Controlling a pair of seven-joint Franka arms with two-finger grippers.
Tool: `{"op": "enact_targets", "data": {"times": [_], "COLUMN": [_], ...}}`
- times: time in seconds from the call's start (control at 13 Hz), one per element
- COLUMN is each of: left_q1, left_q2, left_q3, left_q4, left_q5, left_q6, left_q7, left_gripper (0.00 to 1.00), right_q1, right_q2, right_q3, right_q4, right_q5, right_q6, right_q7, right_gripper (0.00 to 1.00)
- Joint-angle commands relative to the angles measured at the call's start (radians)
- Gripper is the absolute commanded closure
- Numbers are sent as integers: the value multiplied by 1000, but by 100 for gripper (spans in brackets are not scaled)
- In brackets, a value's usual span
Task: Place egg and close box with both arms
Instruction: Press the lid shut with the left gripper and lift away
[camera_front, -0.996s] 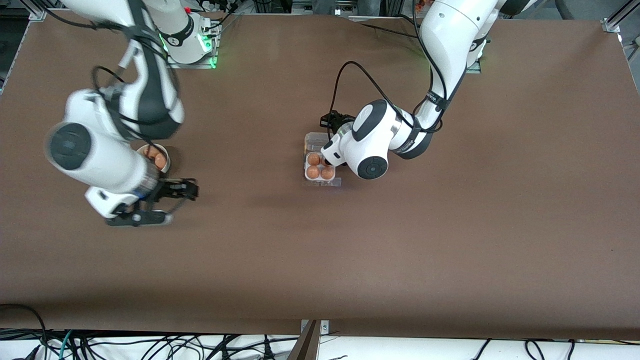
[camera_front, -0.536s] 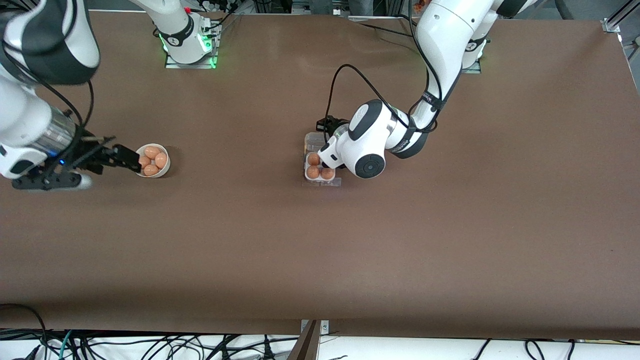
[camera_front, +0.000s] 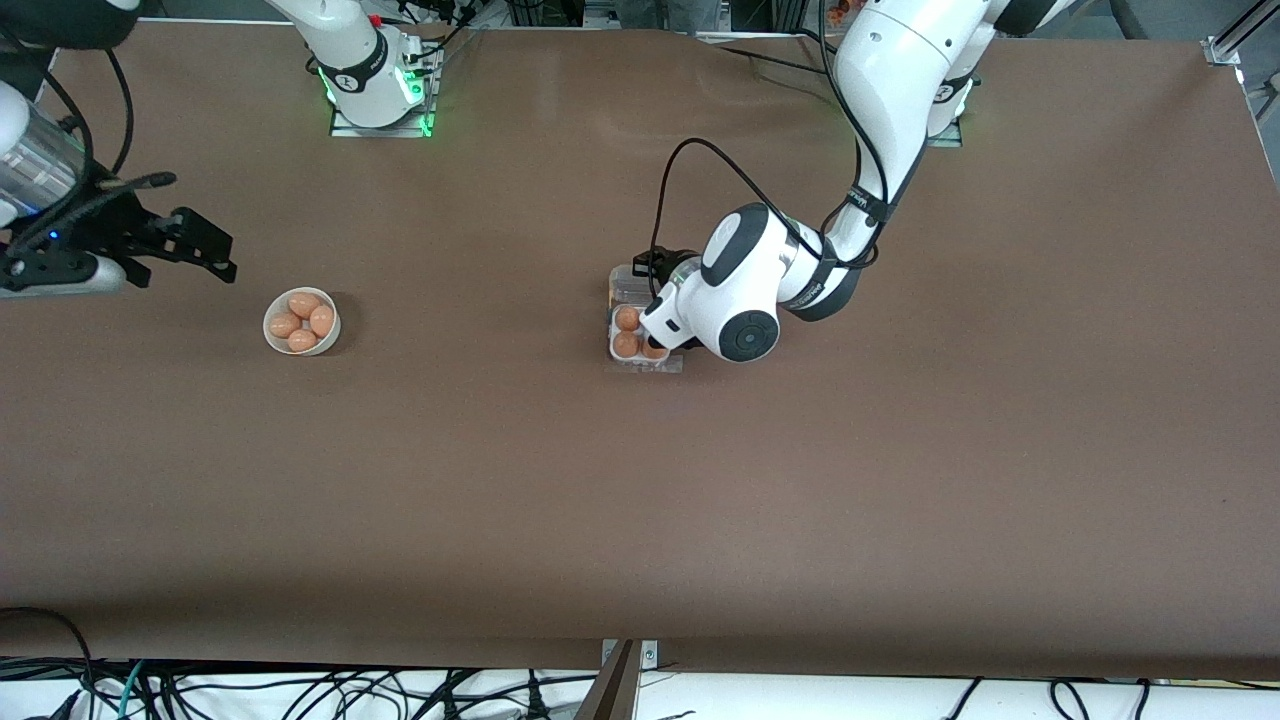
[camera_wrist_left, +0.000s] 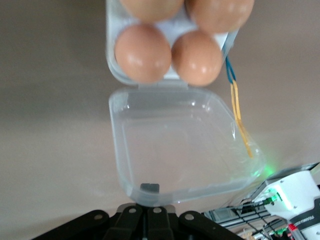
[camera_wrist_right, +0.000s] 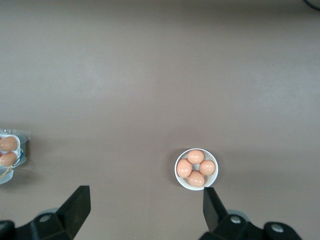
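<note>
The box (camera_front: 640, 335) sits mid-table with all 4 cells holding eggs (camera_wrist_left: 170, 55) and its clear lid (camera_wrist_left: 180, 147) lying open toward the robots' bases, so I'd say the egg-placing is done and the closing step is in hand. The left gripper (camera_wrist_left: 145, 220) hangs low at the lid's free edge with its fingers pinched together, holding nothing; the next move looks like lifting that edge over the eggs. The right gripper (camera_front: 185, 245) waits, spread wide and empty, near the bowl (camera_front: 301, 321) at the right arm's end.

A white bowl (camera_front: 301, 322) (four brown eggs inside) on the brown table (camera_front: 640, 500).
</note>
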Motion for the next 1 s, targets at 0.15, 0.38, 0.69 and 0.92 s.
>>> {"op": "enact_targets", "data": {"times": [0.15,0.38,0.69,0.92], "left_q1": [17,59,122,209], "left_q2": [14,3,-9,-14], "left_q3": [41,51,63,66], "left_q4": [41,45,180,280], "left_q5": [-10,2,223,287], "left_q6": [21,4,-163,-233], "left_q7": [-3,-5,-11,-6], "left_gripper": [100,100,59,22], "right_q1": [-37,-34,-31,-30], "right_q2": [-73,-59,-38,-38], "right_q3": [25,21,16,18], "right_q4": [-98,-100,-86,-84], "right_q5": [-12,-20,-22,-22], "right_q6": [46,73,73,73], "right_q7": [18,16,16,16], "right_gripper": [0,0,0,0]}}
